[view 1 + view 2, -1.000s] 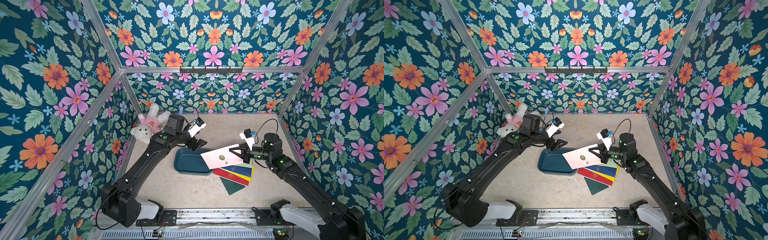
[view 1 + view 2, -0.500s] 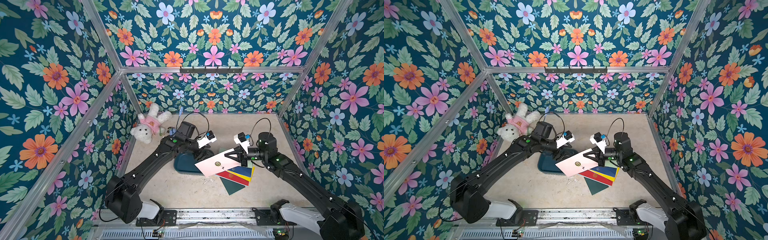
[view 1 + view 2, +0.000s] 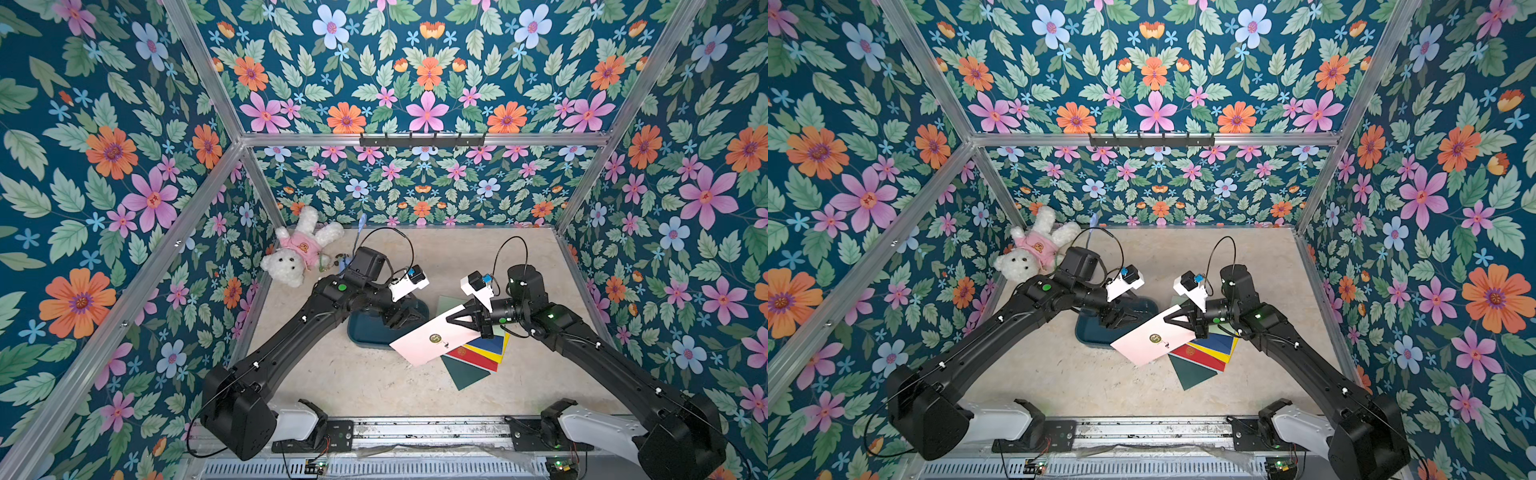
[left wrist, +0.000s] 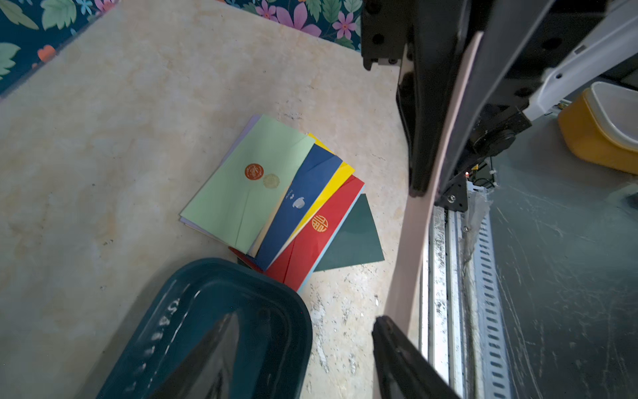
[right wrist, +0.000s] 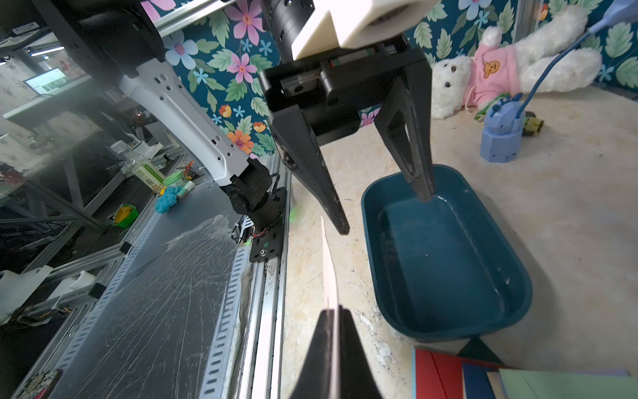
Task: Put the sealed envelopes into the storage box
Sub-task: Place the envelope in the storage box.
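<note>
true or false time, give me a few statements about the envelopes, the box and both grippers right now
1. The right gripper is shut on the pink envelope. True.
2. The storage box holds an envelope. False: it is empty.
3. The left gripper is open, over the storage box. True.
4. Of the envelopes not held, a red one lies on top. False: the light green envelope lies on top.

Black jointed arms [image 3: 286, 336] carry green lights [image 3: 342, 287], white bases [image 3: 293, 419], white wrist cameras [image 3: 409, 283], looping cables [image 3: 399, 237] and black triangular hands [image 5: 385, 213].
</note>
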{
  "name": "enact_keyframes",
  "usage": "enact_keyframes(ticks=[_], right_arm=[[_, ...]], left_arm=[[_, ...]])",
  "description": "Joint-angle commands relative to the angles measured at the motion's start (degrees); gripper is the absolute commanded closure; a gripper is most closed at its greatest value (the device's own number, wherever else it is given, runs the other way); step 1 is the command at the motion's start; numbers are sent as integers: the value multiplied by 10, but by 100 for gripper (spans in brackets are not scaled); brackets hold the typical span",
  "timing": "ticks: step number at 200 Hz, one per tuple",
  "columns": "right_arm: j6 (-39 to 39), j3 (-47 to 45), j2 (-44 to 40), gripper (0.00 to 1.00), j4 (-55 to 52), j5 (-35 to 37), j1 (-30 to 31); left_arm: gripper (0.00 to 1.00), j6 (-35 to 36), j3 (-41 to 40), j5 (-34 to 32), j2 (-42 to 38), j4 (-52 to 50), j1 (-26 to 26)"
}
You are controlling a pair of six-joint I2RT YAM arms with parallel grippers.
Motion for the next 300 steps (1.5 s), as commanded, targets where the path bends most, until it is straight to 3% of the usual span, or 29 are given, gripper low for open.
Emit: enact_keyframes(ticks=[1, 16, 55, 78, 115, 137, 142, 148, 162, 174, 190, 218, 250, 300], right_arm=[[-13, -1, 3, 100, -1, 13, 3], [-1, 3, 9, 100, 9, 13, 4], [-10, 15, 19, 100, -1, 12, 13], [-1, 18, 23, 100, 11, 7, 18], [18, 22, 31, 100, 37, 6, 30], [40, 20, 33, 100, 62, 4, 30], [51, 19, 30, 87, 73, 2, 30], [69, 12, 23, 66, 101, 3, 30], [132, -23, -8, 40, 189, 32, 28], [191, -67, -43, 26, 295, 64, 23], [277, -123, -85, 17, 426, 97, 4], [375, -183, -109, 16, 544, 102, -12], [406, -209, -87, 22, 608, 98, 39], [456, -208, -27, 37, 724, 101, 88]], left_arm=[[28, 4, -21, 35, -16, 8, 1], [28, 4, -31, 65, -19, 7, 0], [28, -16, -75, 64, -42, 60, 0], [36, -23, -78, 69, -20, 61, -5], [61, -30, -75, 67, -2, 54, -21], [92, -29, -77, 48, -24, 58, -20], [100, -35, -78, 43, -31, 63, -20], [100, -44, -77, 38, -38, 71, -19], [100, -61, -76, 39, -54, 80, -13], [100, -84, -83, 42, -73, 101, -8], [100, -129, -106, 51, -110, 151, 1], [100, -268, -195, 37, -214, 336, 11], [100, -451, -303, 16, -288, 589, 12], [100, -572, -363, 10, -286, 747, 12]])
